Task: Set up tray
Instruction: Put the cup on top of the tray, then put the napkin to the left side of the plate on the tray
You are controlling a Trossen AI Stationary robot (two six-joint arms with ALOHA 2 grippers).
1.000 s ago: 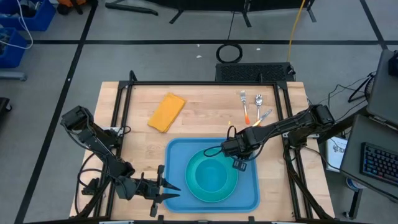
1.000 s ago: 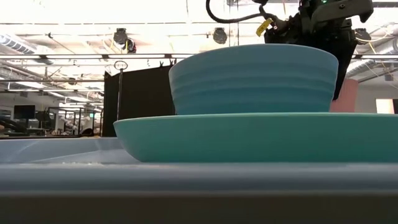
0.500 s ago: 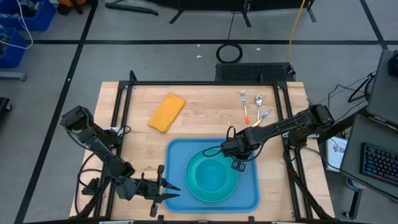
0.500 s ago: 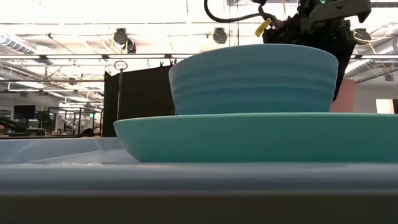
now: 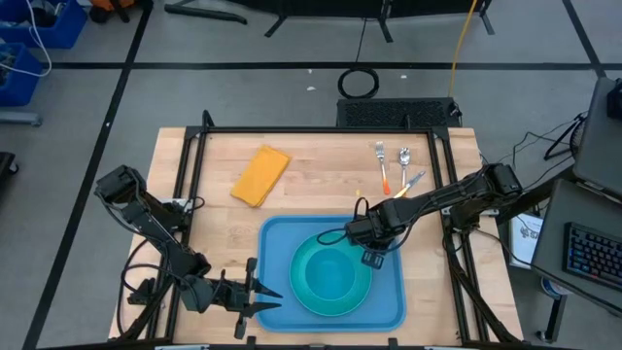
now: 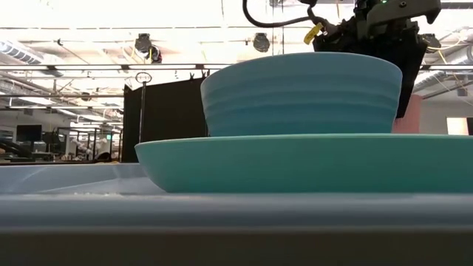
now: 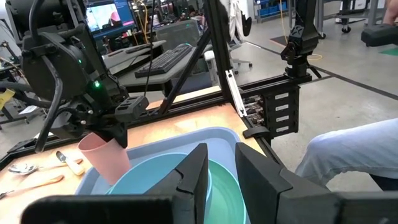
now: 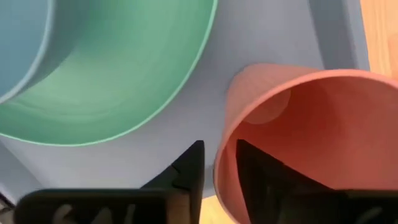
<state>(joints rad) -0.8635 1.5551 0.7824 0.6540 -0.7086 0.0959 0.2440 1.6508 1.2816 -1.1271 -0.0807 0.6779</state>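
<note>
Clearly the right gripper [image 5: 374, 255] is the nearer one: it hangs over the far right part of the tray [image 5: 275, 243], its fingers straddling the rim of a pink cup [image 7: 104, 155], one inside and one outside, with a small gap, so the hold looks loose. The cup stands upright on the tray, mouth up, just beside the teal plate [image 5: 303, 282]. The tray lies at the table's near edge, long axis left to right. The left gripper [image 5: 260, 297] waits at the tray's near left corner, fingers slightly apart, holding nothing.
</note>
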